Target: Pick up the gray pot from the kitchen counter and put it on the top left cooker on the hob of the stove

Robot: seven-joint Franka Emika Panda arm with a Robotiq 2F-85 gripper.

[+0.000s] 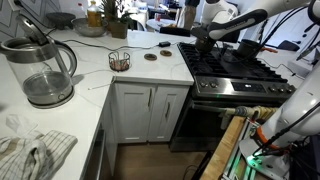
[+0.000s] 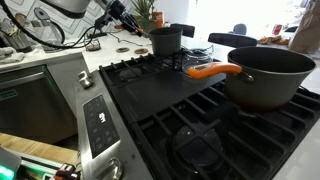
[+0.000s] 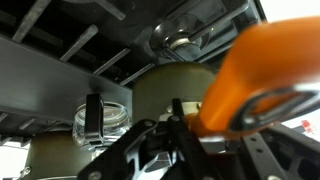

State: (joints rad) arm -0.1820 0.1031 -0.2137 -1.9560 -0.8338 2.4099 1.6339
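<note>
The arm reaches in over the far part of the hob (image 1: 237,62) in an exterior view, its dark forearm stretched level and the wrist bent downward so the gripper (image 1: 203,38) hangs above the rear burner area; in the low exterior view the gripper (image 2: 118,14) shows only small at the top of the frame, above the back of the kitchen counter (image 2: 112,50).

The gray pot (image 2: 166,39) is held upright just above the black grate at the far end of the hob (image 2: 190,100), below and just beside the jaws, its handle held between them; whether that grate is the top left cooker I cannot tell for certain.

In the wrist view the gripper (image 3: 140,120) fills the lower frame with black linkages, one finger (image 3: 94,116) seen as a dark bar; a rounded gray shape and an orange handle (image 3: 250,75) lie close around them, the handle between the jaws; the jaws stand partly apart, closed on it.

Nearer than the jaws, a large dark pan (image 2: 268,75) with an orange handle (image 2: 213,70) sits on the grates; on the kitchen counter (image 1: 95,75), well away from the jaws, stand a glass kettle (image 1: 42,68) and a small wire stand (image 1: 119,61); the stove (image 1: 225,105) front shows its knobs.
</note>
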